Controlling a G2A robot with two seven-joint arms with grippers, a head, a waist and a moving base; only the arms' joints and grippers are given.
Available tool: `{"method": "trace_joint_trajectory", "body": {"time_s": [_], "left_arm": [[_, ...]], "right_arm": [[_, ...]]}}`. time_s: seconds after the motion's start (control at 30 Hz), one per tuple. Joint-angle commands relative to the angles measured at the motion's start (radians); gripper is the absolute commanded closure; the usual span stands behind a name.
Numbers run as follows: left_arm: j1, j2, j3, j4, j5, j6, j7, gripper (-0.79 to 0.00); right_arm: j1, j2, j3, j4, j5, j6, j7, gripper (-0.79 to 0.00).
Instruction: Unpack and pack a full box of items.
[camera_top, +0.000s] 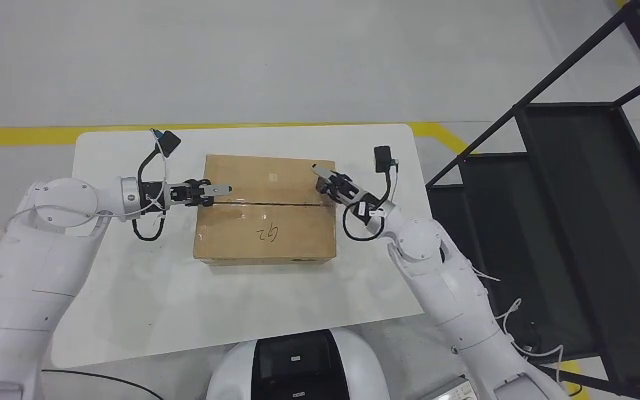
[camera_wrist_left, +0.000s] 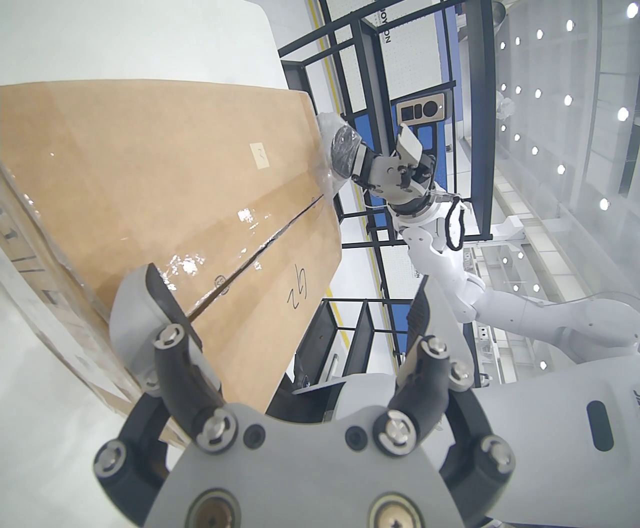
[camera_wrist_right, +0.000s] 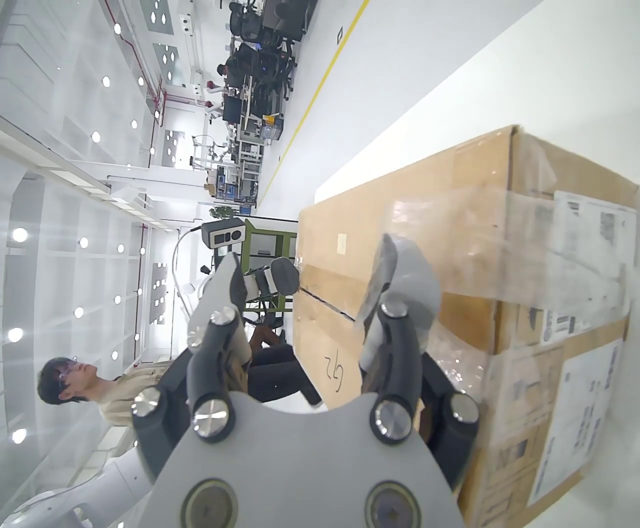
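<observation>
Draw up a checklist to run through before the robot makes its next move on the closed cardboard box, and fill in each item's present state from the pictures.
1. Brown cardboard box rests flat on the white table: ok.
2. Left tool open at one end of the centre seam: ok.
3. Right tool open at the opposite end: ok.
4. Top flaps lifted: not ok, both lie shut.
5. Clear tape at the right tool's end cut through: cannot tell.

Overhead; wrist cameras facing across box (camera_top: 265, 215)
</observation>
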Motion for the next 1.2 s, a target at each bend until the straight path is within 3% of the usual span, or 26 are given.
{"method": "trace_joint_trajectory", "body": {"time_s": [0.0,0.23,0.5,1.1,1.13,1.17], "left_arm": [[0.0,0.0,0.0,0.0,0.0,0.0,0.0,-0.785],[0.0,0.0,0.0,0.0,0.0,0.0,0.0,-0.785],[0.0,0.0,0.0,0.0,0.0,0.0,0.0,-0.785],[0.0,0.0,0.0,0.0,0.0,0.0,0.0,-0.785],[0.0,0.0,0.0,0.0,0.0,0.0,0.0,-0.785],[0.0,0.0,0.0,0.0,0.0,0.0,0.0,-0.785]], "right_arm": [[-0.003,0.001,0.005,-0.007,-0.001,-0.002,0.0,0.0],[-0.021,0.001,-0.018,-0.054,-0.031,0.01,0.014,0.0],[0.001,-0.011,-0.082,0.002,-0.045,0.01,0.001,0.0],[0.027,-0.024,-0.172,0.038,-0.229,0.025,-0.056,0.0],[0.027,-0.024,-0.174,0.037,-0.241,0.03,-0.058,-0.271],[0.026,-0.024,-0.175,0.035,-0.25,0.034,-0.06,-0.785]]}}
